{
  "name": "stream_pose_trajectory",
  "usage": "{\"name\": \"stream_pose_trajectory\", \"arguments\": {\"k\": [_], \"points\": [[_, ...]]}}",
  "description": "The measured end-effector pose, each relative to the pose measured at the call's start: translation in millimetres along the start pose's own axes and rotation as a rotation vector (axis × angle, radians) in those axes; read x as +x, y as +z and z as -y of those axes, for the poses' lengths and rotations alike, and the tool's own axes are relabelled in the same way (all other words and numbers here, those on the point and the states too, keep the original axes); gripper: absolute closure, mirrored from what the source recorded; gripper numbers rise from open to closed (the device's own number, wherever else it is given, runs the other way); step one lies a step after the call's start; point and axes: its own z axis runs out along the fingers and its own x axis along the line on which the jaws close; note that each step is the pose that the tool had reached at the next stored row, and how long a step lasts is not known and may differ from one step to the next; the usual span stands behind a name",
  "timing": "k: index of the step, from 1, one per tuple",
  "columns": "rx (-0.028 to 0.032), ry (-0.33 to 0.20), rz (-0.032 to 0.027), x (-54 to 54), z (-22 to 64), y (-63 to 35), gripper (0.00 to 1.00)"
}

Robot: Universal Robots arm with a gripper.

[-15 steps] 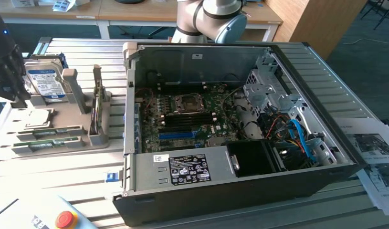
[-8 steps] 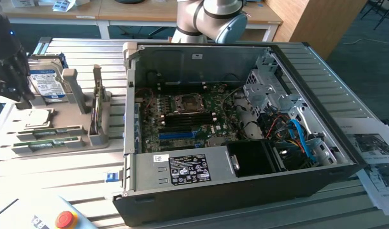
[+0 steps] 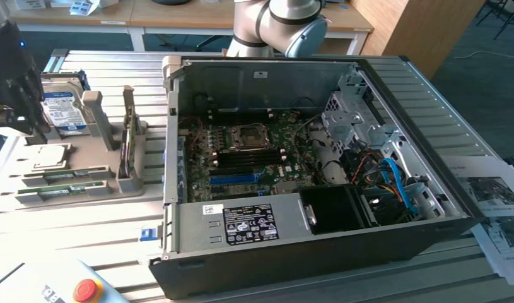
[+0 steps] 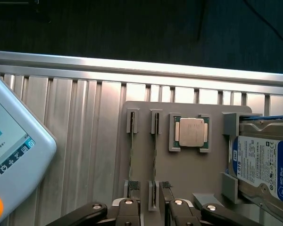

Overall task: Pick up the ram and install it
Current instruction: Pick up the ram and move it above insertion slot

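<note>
You're on the pick-up half of the job, right at the approach, and as far as I can tell the install part hasn't begun. The gripper [image 4: 153, 211] hangs over the grey parts tray [image 4: 188, 174] with its jaws part open and nothing in them.

The ram [image 4: 154, 155] stands on edge in its tray holders. It runs straight out ahead of the jaws, pretty much on the centre line of the gap between them. It's lower than the fingertips and touches neither one.

A second stick [image 4: 132, 155] stands just beside it, roughly in line with one fingertip [image 4: 128, 209], and that's the bit I'd watch. My take: the grab calls for a straight descent with the ram centred, so that fingertip slips into the narrow gap between the two sticks rather than landing on the neighbour.

The CPU [image 4: 191, 132] and hard drive [image 4: 262, 165] sit off past the other fingertip, out of the way. The open PC case [image 3: 324, 158] is well apart from the jaws.
</note>
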Motion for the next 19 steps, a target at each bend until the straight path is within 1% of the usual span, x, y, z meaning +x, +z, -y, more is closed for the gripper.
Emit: {"name": "stream_pose_trajectory", "arguments": {"k": [2, 5, 19], "points": [[-0.0002, 0.000, -0.0001, 0.0, 0.0, 0.1, 0.70], [-0.0001, -0.001, -0.0001, 0.1, 0.3, 3.2, 0.70], [-0.0001, -0.003, -0.0002, 1.2, 1.4, 28.5, 0.70]]}}
